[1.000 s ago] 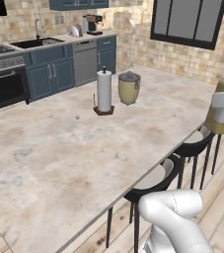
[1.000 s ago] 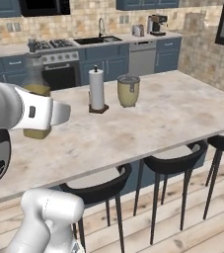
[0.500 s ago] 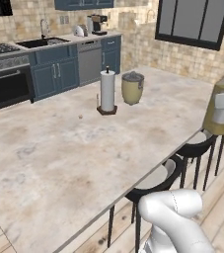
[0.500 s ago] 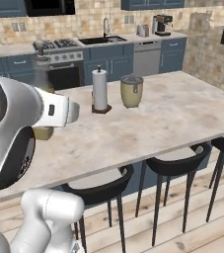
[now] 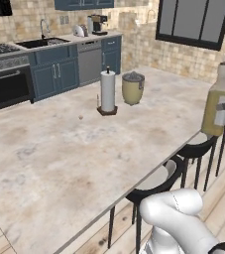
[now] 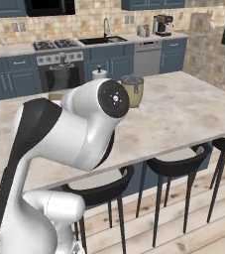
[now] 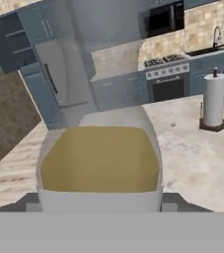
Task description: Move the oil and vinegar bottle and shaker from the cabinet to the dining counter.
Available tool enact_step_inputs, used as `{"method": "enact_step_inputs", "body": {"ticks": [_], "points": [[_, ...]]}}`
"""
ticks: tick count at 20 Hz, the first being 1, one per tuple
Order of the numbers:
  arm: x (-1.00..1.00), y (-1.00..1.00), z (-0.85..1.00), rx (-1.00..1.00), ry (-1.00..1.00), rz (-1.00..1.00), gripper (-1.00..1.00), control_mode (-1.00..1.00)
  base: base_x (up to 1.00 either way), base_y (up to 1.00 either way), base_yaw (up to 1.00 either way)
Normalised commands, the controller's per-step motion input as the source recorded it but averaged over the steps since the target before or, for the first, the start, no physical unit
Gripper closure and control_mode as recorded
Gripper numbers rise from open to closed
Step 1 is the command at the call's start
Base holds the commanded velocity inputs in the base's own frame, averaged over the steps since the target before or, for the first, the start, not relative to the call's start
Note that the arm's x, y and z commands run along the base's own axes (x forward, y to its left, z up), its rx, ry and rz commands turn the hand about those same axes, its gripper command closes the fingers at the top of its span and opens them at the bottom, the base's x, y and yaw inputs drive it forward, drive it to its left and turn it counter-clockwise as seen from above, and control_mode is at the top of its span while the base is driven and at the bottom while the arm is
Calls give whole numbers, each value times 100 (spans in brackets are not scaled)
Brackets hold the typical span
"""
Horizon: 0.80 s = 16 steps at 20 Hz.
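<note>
The jaws pinch the bottle [image 5: 218, 104] low on its body and hold it upright in the air, off the right edge of the desk [image 5: 59, 158] above the stools [image 5: 196, 149]. In the hand view the bottle [image 7: 99, 158] is pressed close, yellow liquid in its lower half. Far across the desk stand a paper towel roll [image 5: 107, 92] and, just right of it, a beige lidded pot [image 5: 133, 88]. A tiny dark speck [image 5: 81, 117] lies left of the roll.

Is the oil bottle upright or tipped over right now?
Upright. The left base view shows the oil bottle standing vertical with its stopper on top, held off the counter's edge above the stools.
</note>
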Motion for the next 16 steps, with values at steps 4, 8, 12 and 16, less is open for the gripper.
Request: {"method": "enact_step_inputs", "body": {"ticks": [4,8,12,16], "points": [[43,5,-33,0,-1,29,100,-100,0,0,0],[41,22,-42,0,-1,16,100,-100,0,0,0],[48,24,-40,0,0,9,100,-100,0,0,0],[35,26,-40,1,0,0,100,-100,0,0,0]]}}
